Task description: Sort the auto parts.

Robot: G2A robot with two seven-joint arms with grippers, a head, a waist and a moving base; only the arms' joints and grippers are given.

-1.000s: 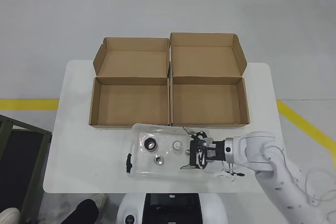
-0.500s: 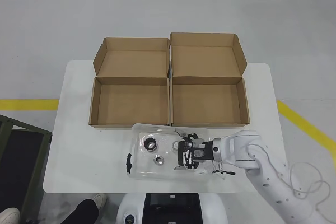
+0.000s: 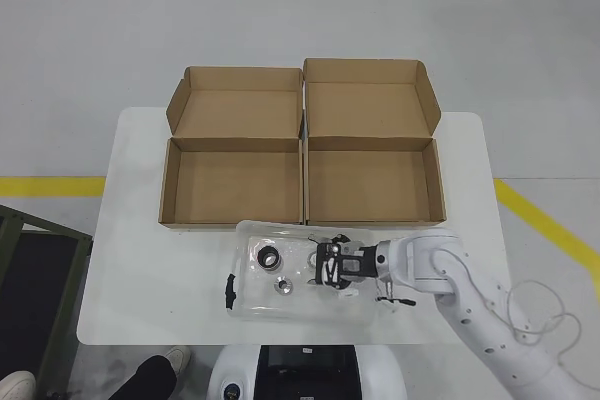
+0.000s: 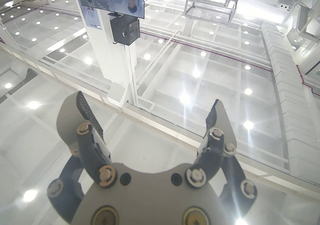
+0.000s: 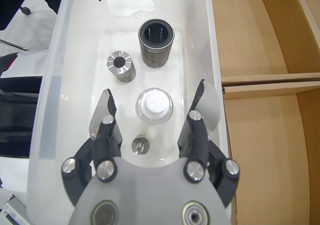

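White worktop (image 3: 140, 290) on a grey floor with a yellow line. Carries two open cardboard boxes side by side, left box (image 3: 232, 185) and right box (image 3: 368, 185), both empty. Carries also a clear bin (image 5: 210, 10) just in front of the boxes.

Contents of bin: dark linear bearing (image 5: 156, 44), bored steel cylinder (image 5: 121, 65), clear-domed part with white cap (image 5: 154, 107), small steel plug (image 5: 140, 145).

Change over the last second: leftward shift of right jaws along the bin, from its right end toward the middle. Now spread wide, gripping nothing, flanking the white-capped part with a gap on each side.

Left jaws also open and empty, aimed at the ceiling.

Judged as the approach to a first pick, with nothing sorted yet. Likely next: lowering and closing on the white-capped part, minding the bin wall beside one jaw.
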